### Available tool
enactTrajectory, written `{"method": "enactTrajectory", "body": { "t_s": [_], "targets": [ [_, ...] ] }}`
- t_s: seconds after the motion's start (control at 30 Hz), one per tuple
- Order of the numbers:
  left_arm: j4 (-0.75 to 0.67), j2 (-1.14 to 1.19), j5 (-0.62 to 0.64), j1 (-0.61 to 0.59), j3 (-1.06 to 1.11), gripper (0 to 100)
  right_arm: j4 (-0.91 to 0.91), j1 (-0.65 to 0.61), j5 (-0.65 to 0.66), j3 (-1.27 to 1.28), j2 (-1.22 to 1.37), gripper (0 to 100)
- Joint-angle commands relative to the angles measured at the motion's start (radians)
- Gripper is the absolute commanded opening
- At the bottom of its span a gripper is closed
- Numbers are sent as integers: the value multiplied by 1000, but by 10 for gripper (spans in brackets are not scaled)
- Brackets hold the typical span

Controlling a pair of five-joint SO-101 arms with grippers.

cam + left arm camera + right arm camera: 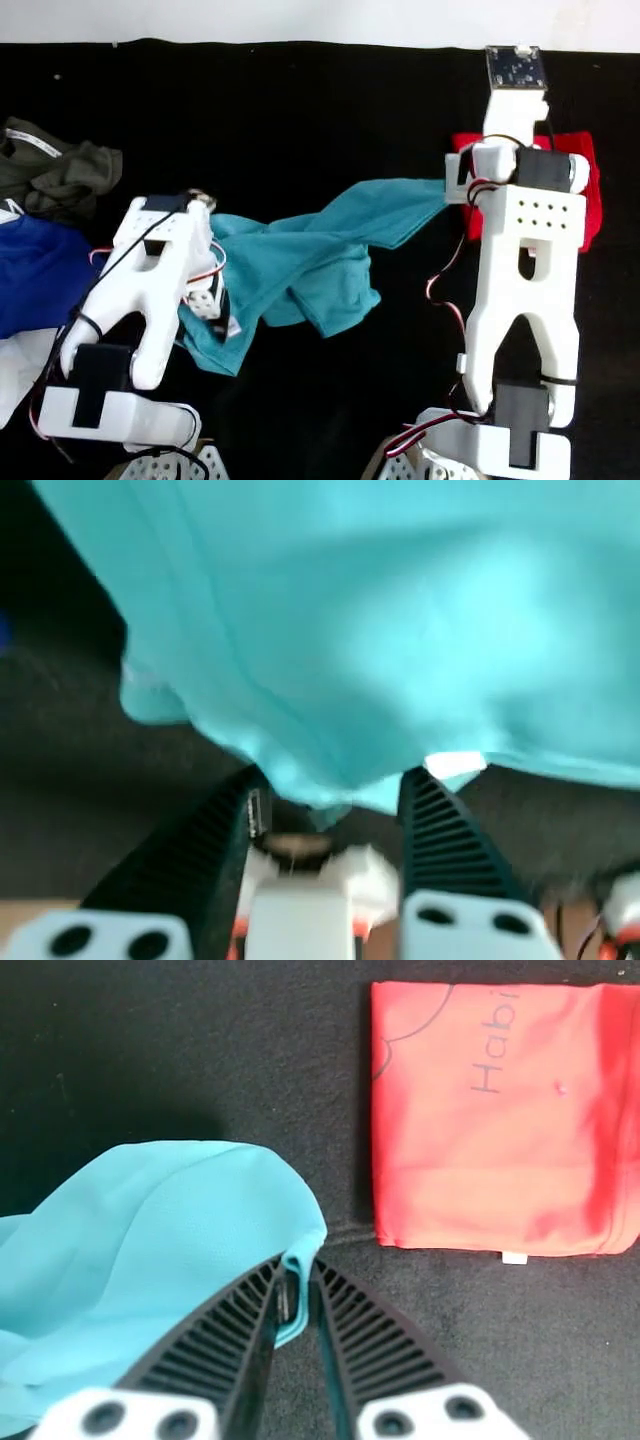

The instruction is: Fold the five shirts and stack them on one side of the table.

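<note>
While the teal shirt point(310, 260) lies bunched across the middle of the table point(300, 90), I'm on the spread-out step for it, fold not started. Nearest, toward the near-left corner, my left gripper point(332, 785) sits at the shirt's near-left end. Its jaws are spread apart with cloth draped across the tips, not clamped as far as I can tell. White shirt point(12, 370) at the left edge near that corner, loose. Blue shirt point(35, 265) just beyond it on the left edge, loose, touching the white one. Farther out, toward the right side of the table, my right gripper point(297, 1272) is pinched tight on a corner of the teal shirt. The cloth tapers into a strip toward it. Just beyond, red shirt point(490, 1120) folded flat near the far-right corner, apart from the teal corner; I judge it's the stack start. Olive shirt point(55, 170) crumpled at the far-left corner. So one of five done, by my read. Next move calls for the left jaws to close on a matching corner. Then both pull apart to flatten the shirt before folding. The middle looks twisted and needs tension.
</note>
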Motion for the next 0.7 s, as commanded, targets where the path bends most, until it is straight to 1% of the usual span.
{"method": "enactTrajectory", "body": {
  "t_s": [0.0, 0.1, 0.23, 0.5, 0.53, 0.57, 0.6, 0.63, 0.67],
  "targets": [
    [-40, -33, 37, 45, 5, 222, -10, 13, 12, -1, -45, 5],
    [-71, -31, 60, 73, 19, 222, -10, 13, 12, -1, -45, 5],
    [-135, -33, 63, 71, 19, 222, -10, 10, 12, -1, -45, 5],
    [-140, -33, 63, 71, 19, 207, -10, 13, 12, 1, -45, 5],
    [-141, -39, 63, 74, 18, 179, -10, 13, 12, 1, -45, 5],
    [-140, -41, 63, 76, 12, 124, -10, 13, 12, 1, -45, 5],
    [-135, -41, 64, 76, -2, 49, -10, 13, 12, 1, -45, 5],
    [-135, -42, 64, 73, -16, 0, -10, 13, 12, 1, -45, 5],
    [-132, -42, 64, 70, -30, 24, -10, 13, 12, 1, -44, 5]
  ]
}}
